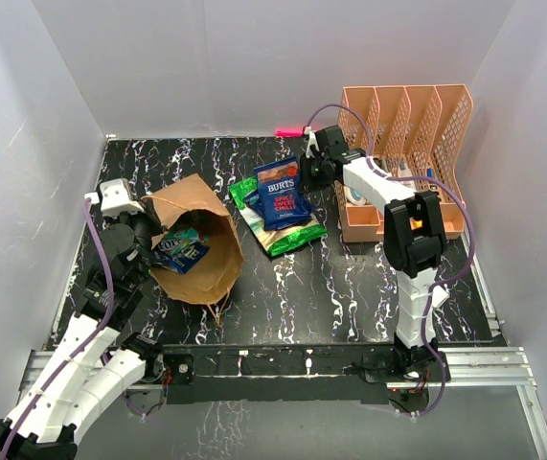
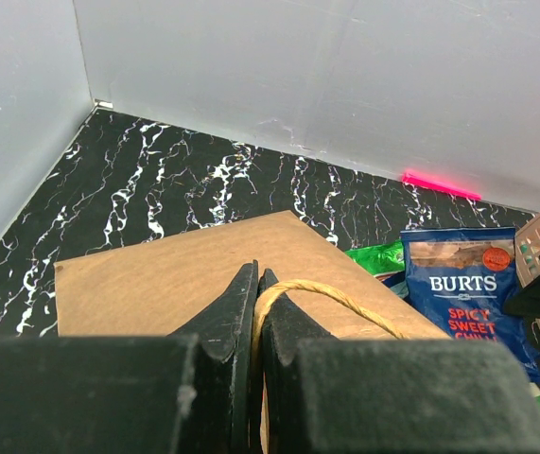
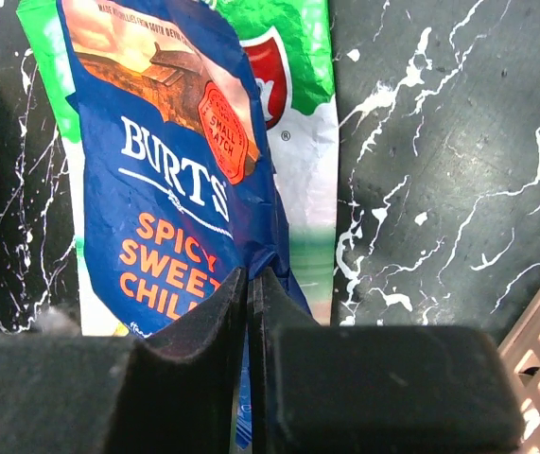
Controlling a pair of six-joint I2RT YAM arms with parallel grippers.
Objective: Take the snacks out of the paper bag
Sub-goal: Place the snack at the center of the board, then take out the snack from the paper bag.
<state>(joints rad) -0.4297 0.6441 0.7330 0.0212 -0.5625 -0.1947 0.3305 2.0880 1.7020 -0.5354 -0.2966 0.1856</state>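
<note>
The brown paper bag (image 1: 196,230) lies on its side at the left, its mouth facing me, with blue and green packets (image 1: 181,250) inside. My left gripper (image 2: 256,284) is shut on the bag's twisted paper handle (image 2: 345,301), above the bag's flat side (image 2: 156,274). A blue Burts chips packet (image 1: 281,195) lies on a large green chips bag (image 1: 283,230) mid-table. My right gripper (image 3: 248,276) is shut on the edge of the blue Burts packet (image 3: 156,189), over the green bag (image 3: 293,57).
A peach mesh file organiser (image 1: 409,144) stands at the back right, close to my right arm, with small items in its front tray. A pink strip (image 1: 290,130) lies by the back wall. White walls enclose the black marbled table (image 1: 350,287).
</note>
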